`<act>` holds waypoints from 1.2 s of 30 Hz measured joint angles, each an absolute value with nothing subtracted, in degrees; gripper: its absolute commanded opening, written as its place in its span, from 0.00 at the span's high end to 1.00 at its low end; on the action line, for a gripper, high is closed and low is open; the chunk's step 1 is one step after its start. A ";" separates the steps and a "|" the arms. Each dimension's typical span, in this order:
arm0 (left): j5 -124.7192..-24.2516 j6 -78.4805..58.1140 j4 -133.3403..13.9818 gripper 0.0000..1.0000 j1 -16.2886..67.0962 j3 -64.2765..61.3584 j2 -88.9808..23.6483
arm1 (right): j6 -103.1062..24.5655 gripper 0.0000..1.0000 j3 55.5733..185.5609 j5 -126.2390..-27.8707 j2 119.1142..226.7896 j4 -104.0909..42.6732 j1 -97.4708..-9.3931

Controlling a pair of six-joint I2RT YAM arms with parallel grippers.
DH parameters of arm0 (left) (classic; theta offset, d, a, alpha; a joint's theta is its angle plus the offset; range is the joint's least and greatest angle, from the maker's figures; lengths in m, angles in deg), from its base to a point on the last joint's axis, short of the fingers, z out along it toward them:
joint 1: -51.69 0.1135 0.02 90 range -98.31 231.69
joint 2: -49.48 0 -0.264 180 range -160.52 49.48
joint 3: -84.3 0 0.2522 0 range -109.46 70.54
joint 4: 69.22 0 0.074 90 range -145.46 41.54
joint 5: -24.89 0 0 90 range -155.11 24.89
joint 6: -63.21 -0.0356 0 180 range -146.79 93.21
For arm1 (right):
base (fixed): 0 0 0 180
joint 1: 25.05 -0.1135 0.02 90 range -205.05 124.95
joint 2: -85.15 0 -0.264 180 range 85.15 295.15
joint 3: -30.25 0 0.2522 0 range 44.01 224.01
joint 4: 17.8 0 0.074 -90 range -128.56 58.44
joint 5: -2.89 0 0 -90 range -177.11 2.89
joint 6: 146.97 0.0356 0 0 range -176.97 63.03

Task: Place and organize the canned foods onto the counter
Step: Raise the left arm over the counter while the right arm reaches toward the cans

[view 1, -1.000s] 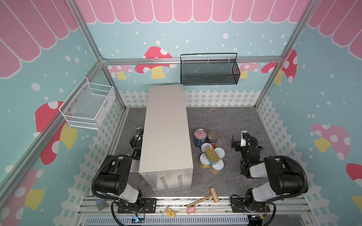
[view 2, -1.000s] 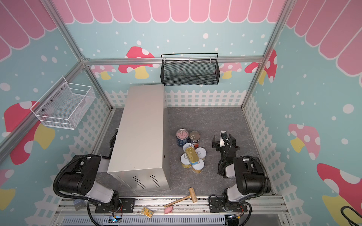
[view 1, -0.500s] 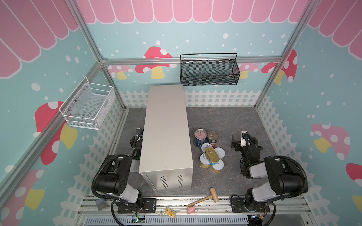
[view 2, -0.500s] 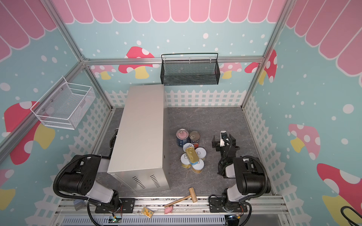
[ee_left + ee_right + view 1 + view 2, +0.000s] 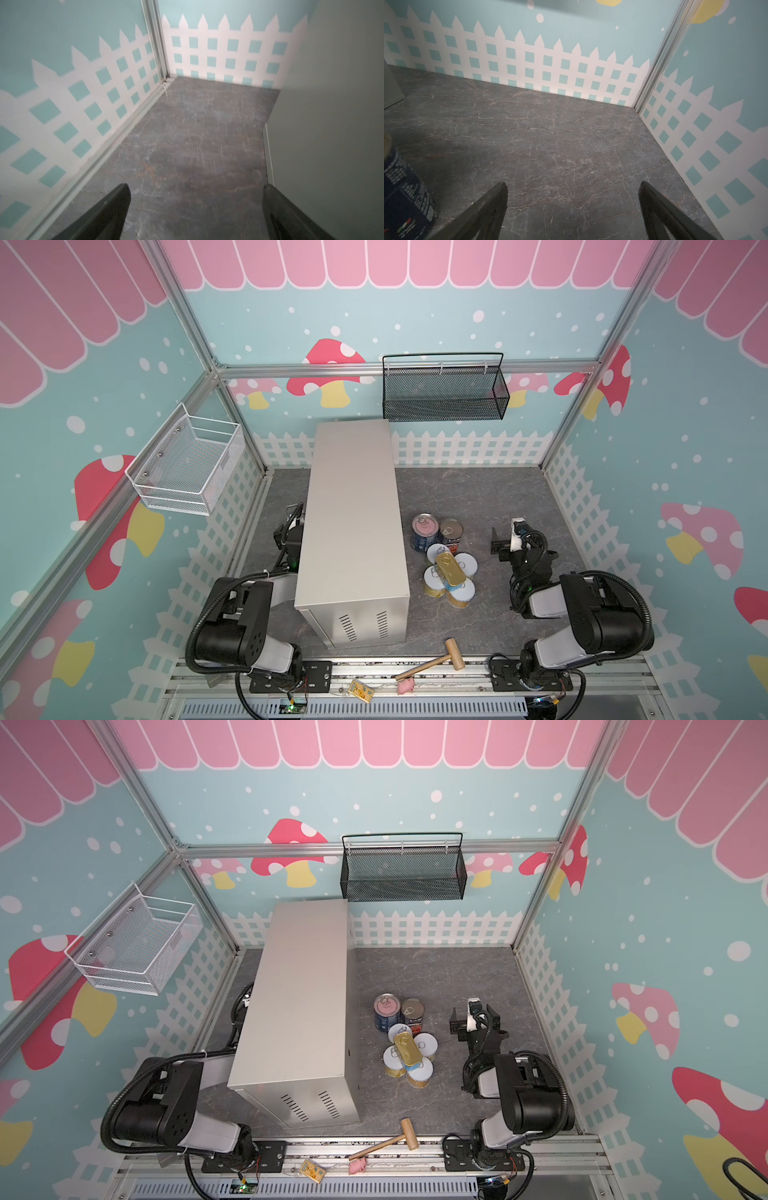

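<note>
The left gripper (image 5: 195, 188), jaws spread wide and empty, sits low in the narrow gap between the fenced wall and the long beige-grey metal counter (image 5: 353, 510); lifting carelessly, it could scrape that box's side. The counter's flat top is bare. All seven tins cluster on the grey floor just right of it: two tall dark-blue-label cans (image 5: 425, 529) and four short yellow-label cans (image 5: 434, 583) bearing the rectangular gold-topped tin (image 5: 450, 568). Pulling a short can first would probably topple that tin. The right gripper (image 5: 573, 184), equally wide and empty, points past them toward the back wall; swinging across, it may knock the tall cans
</note>
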State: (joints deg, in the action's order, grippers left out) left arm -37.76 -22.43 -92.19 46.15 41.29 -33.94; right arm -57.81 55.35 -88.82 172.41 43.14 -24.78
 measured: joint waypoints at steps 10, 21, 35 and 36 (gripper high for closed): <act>-23.77 -14.98 -50.90 0.01 46.37 11.19 -28.10 | -57.81 0.01 55.35 -88.71 172.41 43.12 -24.78; -26.31 -15.19 -21.90 0.01 47.57 -9.38 -20.30 | -57.81 0.01 55.35 -88.52 172.41 43.09 -24.78; -51.55 -16.81 -6.51 0.01 47.38 -21.12 -15.52 | -49.64 0.01 83.02 -93.65 154.95 -8.99 -27.05; -53.26 -16.81 -6.03 0.01 47.14 -22.08 -15.30 | -48.59 0.01 85.14 -93.54 154.36 -13.10 -27.16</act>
